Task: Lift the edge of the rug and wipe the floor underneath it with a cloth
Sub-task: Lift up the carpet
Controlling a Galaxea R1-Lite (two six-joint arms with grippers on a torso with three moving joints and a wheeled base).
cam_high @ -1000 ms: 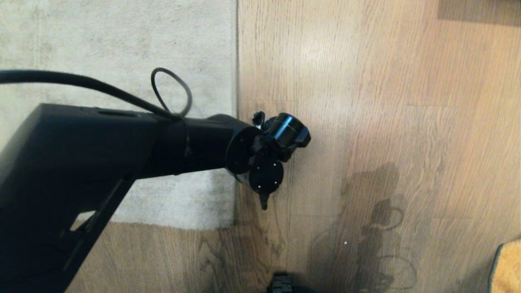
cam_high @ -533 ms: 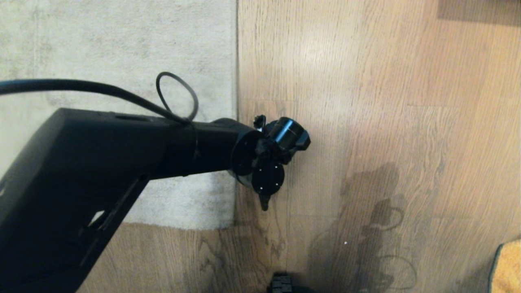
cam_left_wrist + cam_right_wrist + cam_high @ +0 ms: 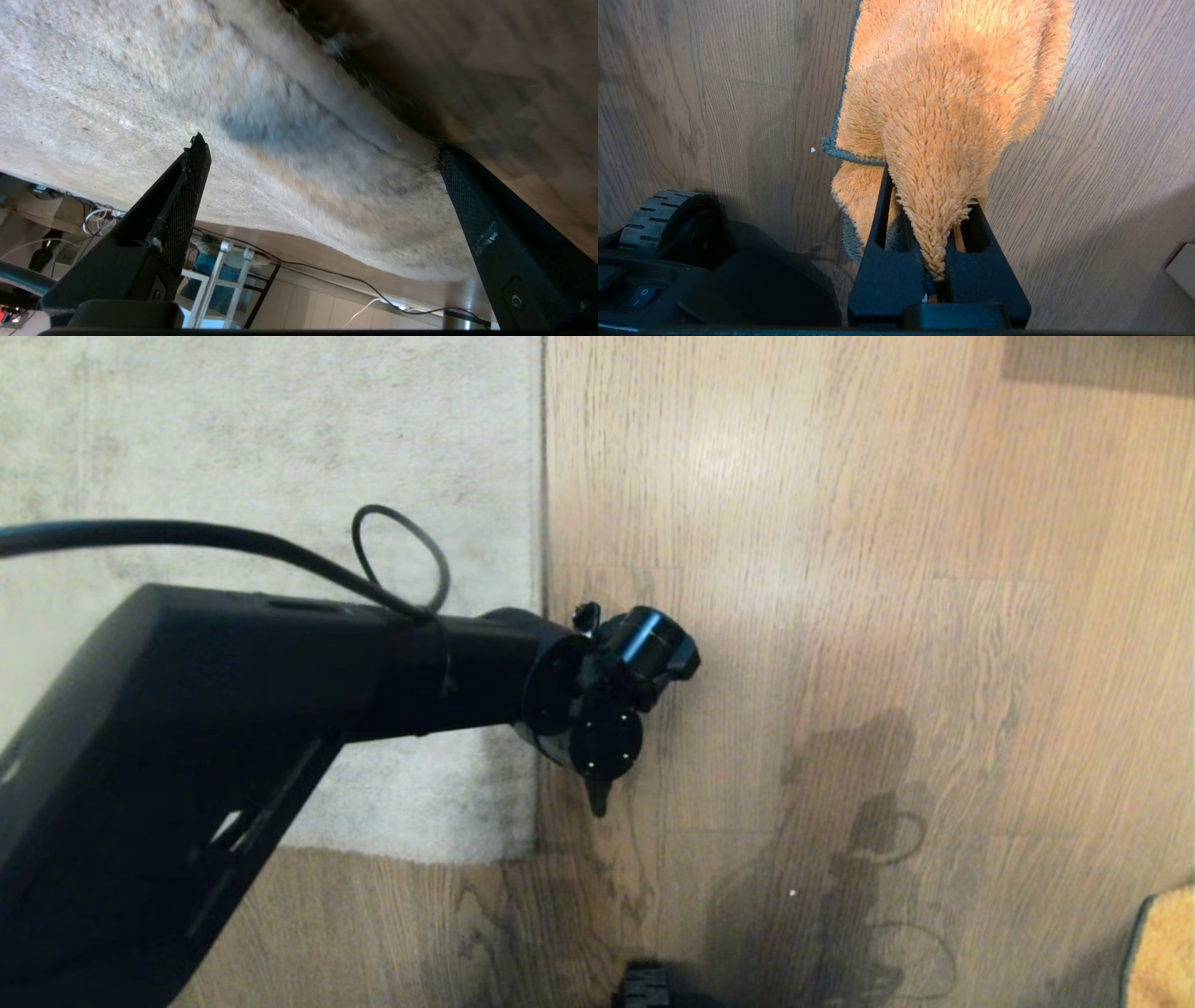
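Pale grey short-pile rug edge (image 3: 540, 476), running straight near to far beside brown floor (image 3: 840, 569). Left gripper (image 3: 322, 154) spread wide astride that border. Right gripper (image 3: 936, 224) clenched on fuzzy orange cloth (image 3: 952, 93).

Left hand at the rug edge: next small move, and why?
Probably close the left hand on the rug edge: its fingers stand wide open astride that edge, which lies flat on the floor. The right hand already grips the cloth.
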